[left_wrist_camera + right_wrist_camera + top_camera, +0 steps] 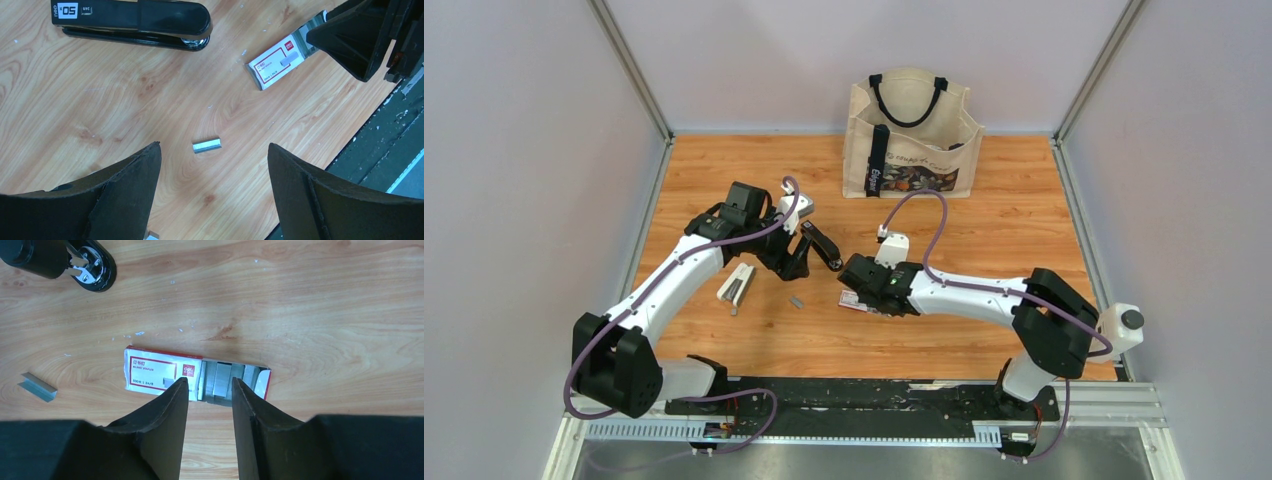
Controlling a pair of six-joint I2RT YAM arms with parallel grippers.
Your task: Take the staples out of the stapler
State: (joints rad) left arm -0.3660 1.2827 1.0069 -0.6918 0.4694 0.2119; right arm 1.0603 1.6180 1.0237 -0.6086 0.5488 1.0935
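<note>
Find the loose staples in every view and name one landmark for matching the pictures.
Top external: staples slightly left of centre, lower half.
Left wrist: staples near the picture's centre.
Right wrist: staples at the left edge.
Landmark: red-and-white box, to the right of the staples in all three views.

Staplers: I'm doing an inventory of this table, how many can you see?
2. A black stapler lies mid-table, beyond the staple strip; a white stapler lies left of that strip. The tote bag could hide more.
</note>
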